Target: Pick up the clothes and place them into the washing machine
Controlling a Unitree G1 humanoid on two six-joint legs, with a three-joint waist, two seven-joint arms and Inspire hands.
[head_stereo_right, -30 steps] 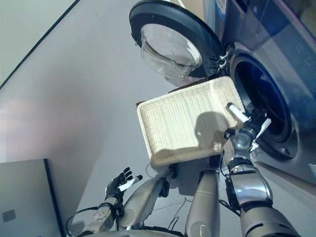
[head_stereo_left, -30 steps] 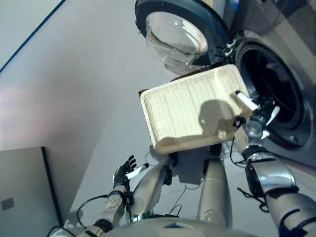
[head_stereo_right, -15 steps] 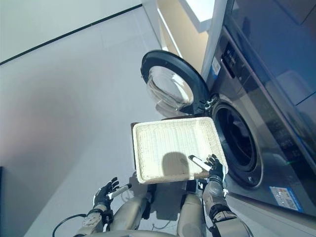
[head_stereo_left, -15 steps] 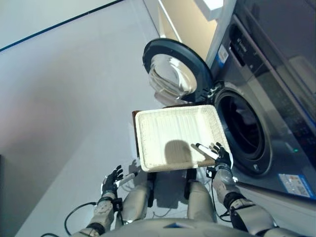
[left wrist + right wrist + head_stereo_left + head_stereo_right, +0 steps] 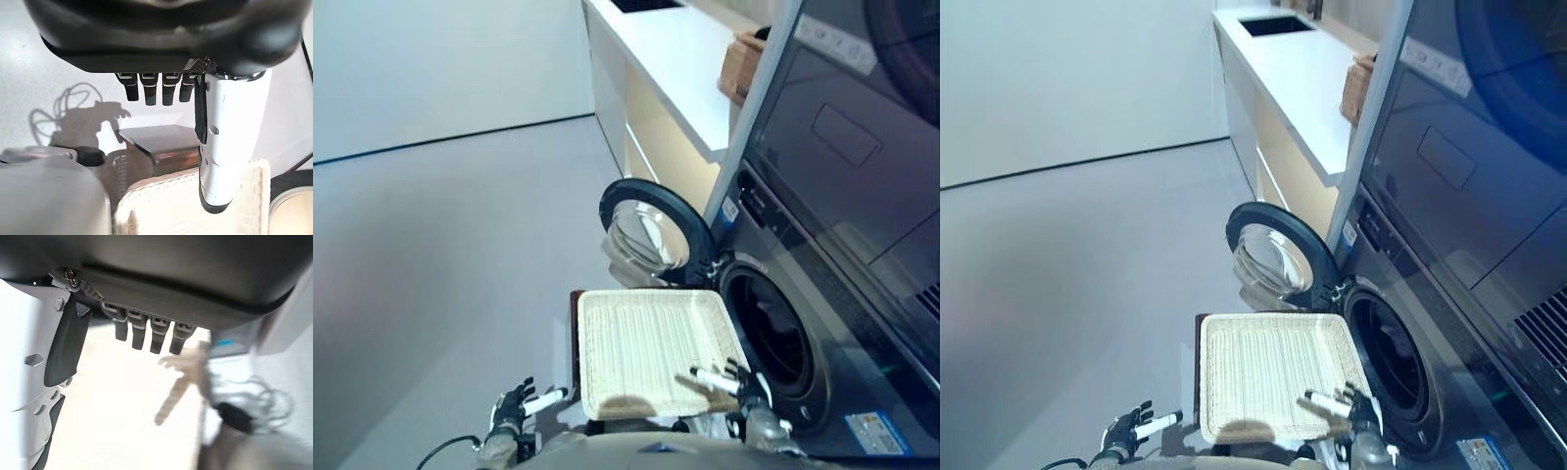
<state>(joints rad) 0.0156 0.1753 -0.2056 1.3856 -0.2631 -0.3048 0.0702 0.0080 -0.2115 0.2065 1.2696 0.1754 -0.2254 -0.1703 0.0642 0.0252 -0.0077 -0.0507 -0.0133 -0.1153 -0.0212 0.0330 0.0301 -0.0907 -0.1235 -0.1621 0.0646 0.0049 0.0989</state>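
The cream wicker basket (image 5: 646, 343) lies flat in front of me with nothing in it. To its right the washing machine (image 5: 803, 294) has a dark drum mouth (image 5: 769, 338), and its round door (image 5: 646, 235) is swung open beyond the basket. No clothes show in any view. My right hand (image 5: 744, 384) hovers open over the basket's near right corner, its fingers (image 5: 146, 333) straight and holding nothing. My left hand (image 5: 514, 403) is low at the left, off the basket, with straight fingers (image 5: 156, 90) and nothing in it.
A second dark appliance (image 5: 862, 147) is stacked above the washing machine. A long white counter (image 5: 666, 59) runs back along the wall, with a brown box (image 5: 742, 64) on it and a sink (image 5: 1278, 24) at its far end. Grey floor (image 5: 440, 255) spreads to the left.
The camera has tilted up, so the whole picture has shifted and the counter has come into view. My right hand has drawn back from the drum mouth to the basket's near right corner.
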